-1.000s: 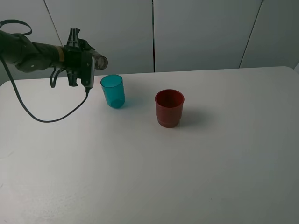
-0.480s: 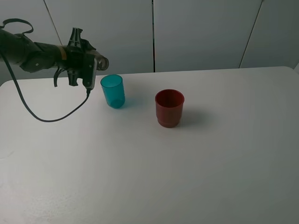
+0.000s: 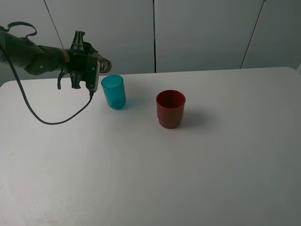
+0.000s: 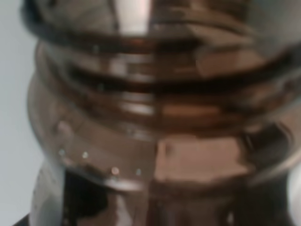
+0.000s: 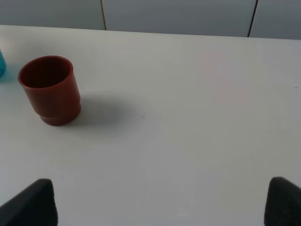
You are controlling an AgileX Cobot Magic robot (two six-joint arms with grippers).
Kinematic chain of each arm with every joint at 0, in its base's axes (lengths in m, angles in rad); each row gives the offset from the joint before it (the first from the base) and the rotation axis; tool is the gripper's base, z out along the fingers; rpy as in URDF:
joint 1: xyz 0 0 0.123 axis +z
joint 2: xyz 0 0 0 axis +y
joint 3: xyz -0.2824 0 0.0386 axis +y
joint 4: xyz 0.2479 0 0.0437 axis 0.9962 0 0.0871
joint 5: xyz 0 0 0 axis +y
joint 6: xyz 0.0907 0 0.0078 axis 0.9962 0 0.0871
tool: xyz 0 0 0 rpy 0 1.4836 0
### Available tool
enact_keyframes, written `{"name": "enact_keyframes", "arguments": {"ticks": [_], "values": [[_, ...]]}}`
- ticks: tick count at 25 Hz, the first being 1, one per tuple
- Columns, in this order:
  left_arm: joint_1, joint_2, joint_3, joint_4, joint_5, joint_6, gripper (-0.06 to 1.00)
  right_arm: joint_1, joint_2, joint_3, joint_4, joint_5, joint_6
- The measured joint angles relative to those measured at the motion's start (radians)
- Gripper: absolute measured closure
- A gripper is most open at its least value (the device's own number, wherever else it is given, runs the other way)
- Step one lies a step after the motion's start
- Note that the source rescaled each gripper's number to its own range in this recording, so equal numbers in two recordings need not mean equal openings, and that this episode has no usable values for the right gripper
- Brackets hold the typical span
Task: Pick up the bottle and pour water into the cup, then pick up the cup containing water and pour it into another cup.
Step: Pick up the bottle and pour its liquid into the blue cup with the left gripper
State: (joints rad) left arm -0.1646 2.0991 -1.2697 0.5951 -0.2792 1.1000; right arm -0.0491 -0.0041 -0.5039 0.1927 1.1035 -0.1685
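Your left gripper (image 3: pixel 89 69) is clamped tight on the bottle (image 3: pixel 104 63), which lies tipped nearly flat, its threaded neck filling the left wrist view. Over the last second it has edged toward the cup (image 3: pixel 113 92), so the mouth now hangs just above the rim on the arm's side. I judge the first pour is about to begin, though no stream shows. Another cup (image 3: pixel 170 109) waits apart, and your right gripper (image 5: pixel 157 205) sits spread and empty.

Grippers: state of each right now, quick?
Left gripper: shut on the bottle.
Right gripper: open, holding nothing.
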Motion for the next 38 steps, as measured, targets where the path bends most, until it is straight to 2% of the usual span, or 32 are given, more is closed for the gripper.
{"name": "enact_keyframes", "arguments": {"ticks": [10,24,38], "values": [[-0.009,0.010,-0.027,-0.001,0.002,0.005,0.94,0.000,0.000,0.000,0.000,0.000,0.000],[-0.009,0.015,-0.027,0.005,0.008,0.087,0.94,0.000,0.000,0.000,0.000,0.000,0.000],[-0.009,0.015,-0.027,-0.044,0.008,0.207,0.94,0.000,0.000,0.000,0.000,0.000,0.000]]}}
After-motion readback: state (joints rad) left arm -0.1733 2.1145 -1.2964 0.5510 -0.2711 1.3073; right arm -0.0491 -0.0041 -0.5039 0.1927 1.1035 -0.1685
